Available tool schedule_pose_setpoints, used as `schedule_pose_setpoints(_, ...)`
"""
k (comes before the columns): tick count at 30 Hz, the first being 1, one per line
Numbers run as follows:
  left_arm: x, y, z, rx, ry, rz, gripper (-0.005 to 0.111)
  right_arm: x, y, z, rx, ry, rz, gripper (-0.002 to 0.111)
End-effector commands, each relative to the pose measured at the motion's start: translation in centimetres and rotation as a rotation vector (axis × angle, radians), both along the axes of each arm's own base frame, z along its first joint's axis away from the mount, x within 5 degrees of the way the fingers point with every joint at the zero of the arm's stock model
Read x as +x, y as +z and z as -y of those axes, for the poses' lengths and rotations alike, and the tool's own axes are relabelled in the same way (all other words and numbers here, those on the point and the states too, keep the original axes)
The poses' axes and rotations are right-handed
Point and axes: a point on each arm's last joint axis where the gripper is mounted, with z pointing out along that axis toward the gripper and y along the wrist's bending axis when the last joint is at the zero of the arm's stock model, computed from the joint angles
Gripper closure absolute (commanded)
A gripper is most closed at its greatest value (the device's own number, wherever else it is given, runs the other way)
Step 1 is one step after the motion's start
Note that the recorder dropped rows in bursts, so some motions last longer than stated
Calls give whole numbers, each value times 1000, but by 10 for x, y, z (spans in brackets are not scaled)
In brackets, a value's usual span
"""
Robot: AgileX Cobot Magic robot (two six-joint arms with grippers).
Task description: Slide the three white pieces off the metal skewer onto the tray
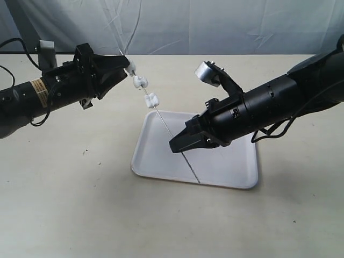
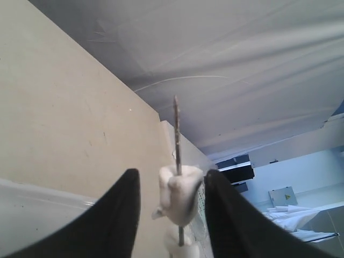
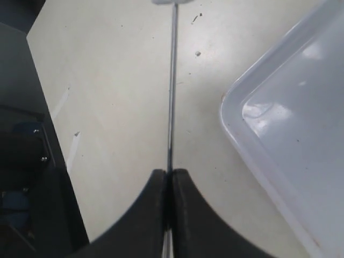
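The metal skewer [image 1: 164,124] slants from upper left down over the tray [image 1: 226,166]. My right gripper [image 1: 174,144] is shut on the skewer's lower part, above the tray; the right wrist view shows the gripper [image 3: 169,172] pinching the rod [image 3: 172,80]. Three white pieces [image 1: 141,81] sit on the raised end, the lowest [image 1: 151,100] just outside the tray's far corner. My left gripper [image 1: 126,64] is at the topmost piece [image 1: 131,68]. In the left wrist view its jaws [image 2: 172,173] stand apart around that piece [image 2: 180,196], with a gap on one side. The skewer tip [image 2: 177,129] pokes out beyond.
The tray's rim [image 3: 258,156] lies beside the right gripper on the beige table [image 1: 70,188]. A wrinkled grey-blue backdrop [image 1: 215,27] hangs behind the table. Cables [image 1: 13,45] trail from the left arm.
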Motion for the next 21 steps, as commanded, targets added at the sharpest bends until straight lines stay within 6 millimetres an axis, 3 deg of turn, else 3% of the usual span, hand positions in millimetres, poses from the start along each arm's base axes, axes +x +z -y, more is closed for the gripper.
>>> schedule_pose_setpoints(1,1,0,0,-7,6,8,70,-2,2,1,3,18,4,109)
schedule_pose_setpoints(7,1,0,0,-7,6,8,80,-2,2,1,5,20,2,109)
schedule_pose_setpoints(17,-1,0,2,6,-17,9,82,-2,2,1,5,20,1,109)
schedule_pose_setpoints(21,-1,0,2,7,-18,10,99,-2,2,1,5,18,-1,109)
